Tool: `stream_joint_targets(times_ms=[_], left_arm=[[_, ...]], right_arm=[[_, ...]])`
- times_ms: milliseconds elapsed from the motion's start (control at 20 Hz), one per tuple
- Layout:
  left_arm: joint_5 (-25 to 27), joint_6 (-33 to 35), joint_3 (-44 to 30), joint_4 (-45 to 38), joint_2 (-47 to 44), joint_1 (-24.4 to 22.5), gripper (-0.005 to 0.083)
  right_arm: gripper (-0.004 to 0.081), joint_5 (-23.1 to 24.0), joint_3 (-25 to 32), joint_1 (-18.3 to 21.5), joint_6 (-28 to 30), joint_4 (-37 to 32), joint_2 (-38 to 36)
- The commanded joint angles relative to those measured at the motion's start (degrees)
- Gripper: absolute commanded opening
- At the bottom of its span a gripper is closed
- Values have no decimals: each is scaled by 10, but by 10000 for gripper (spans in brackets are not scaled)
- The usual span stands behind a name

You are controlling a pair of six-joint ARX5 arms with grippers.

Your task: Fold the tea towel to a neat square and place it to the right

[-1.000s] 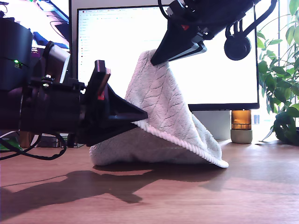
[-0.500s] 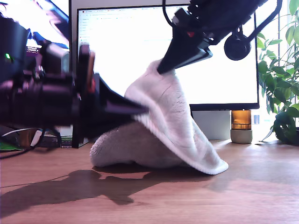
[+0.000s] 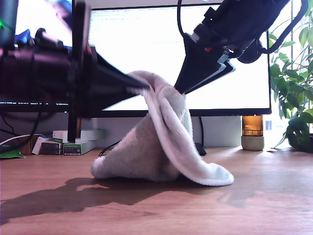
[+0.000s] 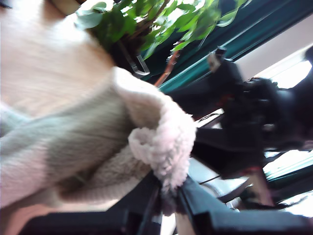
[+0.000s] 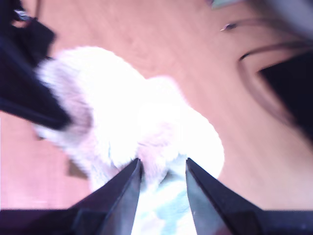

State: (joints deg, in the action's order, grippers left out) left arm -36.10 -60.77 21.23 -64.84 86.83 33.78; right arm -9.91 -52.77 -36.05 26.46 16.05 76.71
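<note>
Towel mid-fold: tea towel [image 3: 161,147] stood as a peaked tent on the desk [image 3: 254,205], centre of the exterior view, in front of the monitor [image 3: 146,49], with its lower hem resting on the wood. First gripper [image 3: 145,87] was clamped on a fluffy corner at the peak. Second gripper [image 3: 179,91] pinched cloth just beside it. Judgement: carry both corners across level and in step, keep the cloth taut between them, and lay corners onto corners before letting go, or the hem would skew.

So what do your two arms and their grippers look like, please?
Both are black. My first gripper and my second gripper each have long wedge-shaped fingers tapering to points. Each shows a small red mark, and a black cable loops above my second.
</note>
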Motion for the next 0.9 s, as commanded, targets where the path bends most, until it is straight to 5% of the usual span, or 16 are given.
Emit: stream_joint_targets(times_ms=[0,300,500,850], left_arm=[[0,-23,0,-16,-7,-3,-24],[3,-98,71,-40,-7,-33,-24],[-3,-97,147,17,-7,-31,-24],[-20,-91,189,40,-7,-26,-24]], right_arm=[[265,3,-11,1,12,4,-3],[265,4,-11,-3,35,101,-3],[266,-26,-11,-38,29,121,-3],[359,97,-11,-50,-7,103,-3]])
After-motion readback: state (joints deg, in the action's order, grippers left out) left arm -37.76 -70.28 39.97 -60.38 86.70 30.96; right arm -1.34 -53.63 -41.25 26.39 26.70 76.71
